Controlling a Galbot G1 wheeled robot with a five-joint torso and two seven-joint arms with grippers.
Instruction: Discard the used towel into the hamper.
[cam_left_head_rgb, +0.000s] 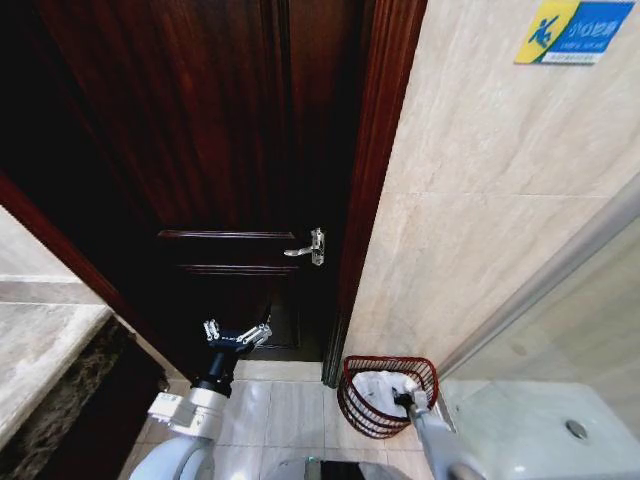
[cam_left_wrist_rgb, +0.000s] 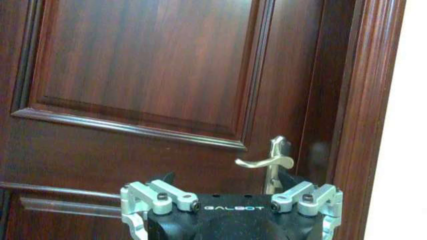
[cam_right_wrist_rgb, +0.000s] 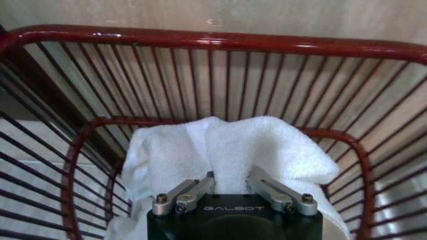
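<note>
The hamper (cam_left_head_rgb: 390, 362) is a small round red-brown wire basket on the tiled floor at the foot of the beige wall. The white towel (cam_left_head_rgb: 374, 386) lies bunched inside it. My right gripper (cam_left_head_rgb: 405, 392) reaches down into the basket. In the right wrist view the right gripper (cam_right_wrist_rgb: 230, 179) is shut on a fold of the towel (cam_right_wrist_rgb: 267, 145), below the hamper's rim (cam_right_wrist_rgb: 220, 40). My left gripper (cam_left_head_rgb: 237, 335) hangs open in front of the dark door, holding nothing. The left wrist view has the left gripper (cam_left_wrist_rgb: 231, 194) with its fingers spread wide.
A dark wooden door with a silver lever handle (cam_left_head_rgb: 305, 248) (cam_left_wrist_rgb: 267, 162) stands ahead. A marble counter (cam_left_head_rgb: 40, 350) is at the left. At the right, a glass shower partition (cam_left_head_rgb: 560, 270) and a floor drain (cam_left_head_rgb: 575, 429). Pale floor tiles (cam_left_head_rgb: 280, 410) lie between.
</note>
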